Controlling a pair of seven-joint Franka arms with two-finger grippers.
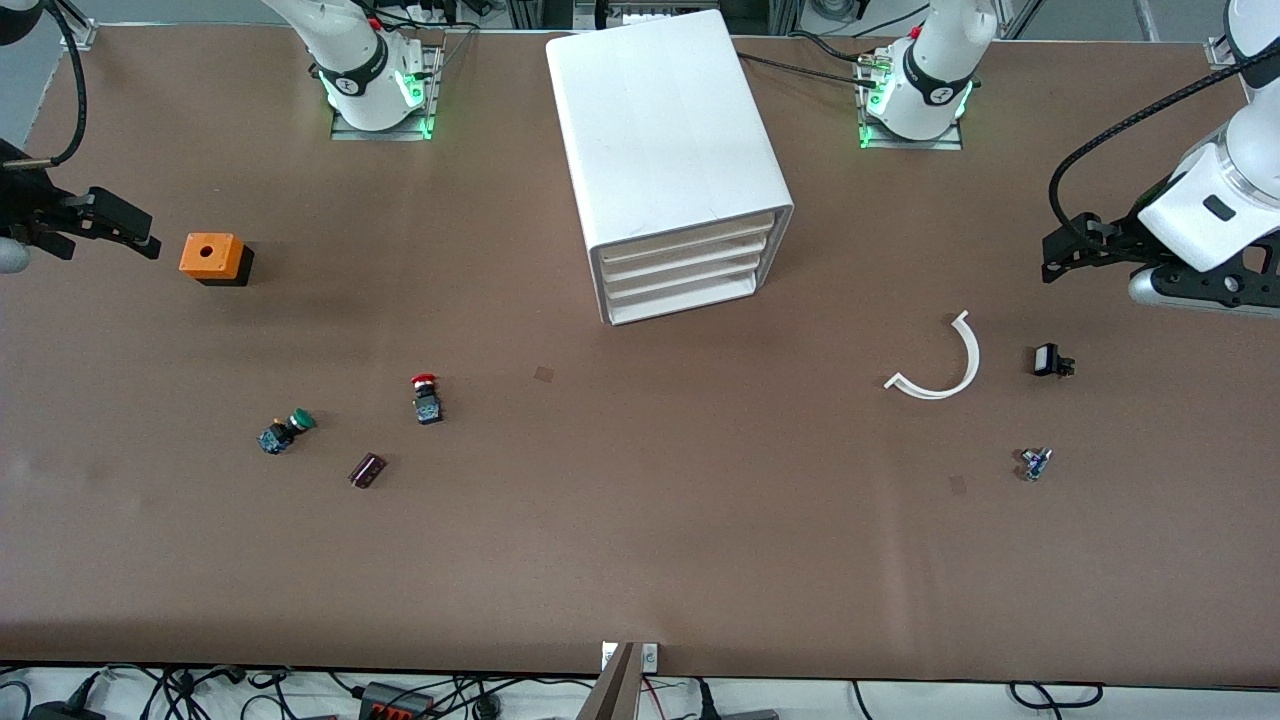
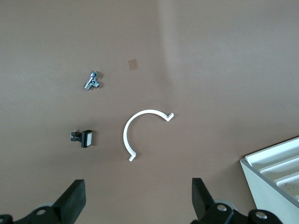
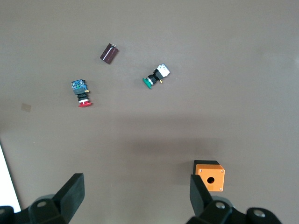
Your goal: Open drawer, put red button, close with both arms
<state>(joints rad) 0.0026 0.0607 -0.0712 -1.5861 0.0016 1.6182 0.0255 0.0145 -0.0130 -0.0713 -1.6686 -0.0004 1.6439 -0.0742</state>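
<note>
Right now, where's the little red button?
The small red-capped push-button lies on the brown table toward the right arm's end, between the green-capped switch and the white drawer cabinet.

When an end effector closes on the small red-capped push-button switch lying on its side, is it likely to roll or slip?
The small red-capped push-button switch lies on its side, so its round cap may let it pivot if nudged. Its blocky black and blue body probably resists rolling and offers flat faces to grip. It looks tiny, hence likely light and easily knocked aside.

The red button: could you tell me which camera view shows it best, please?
The right wrist view shows the red button largest, with its red cap and dark body distinct. The front view shows it smaller, near the green-capped switch. The left wrist view misses it.
</note>
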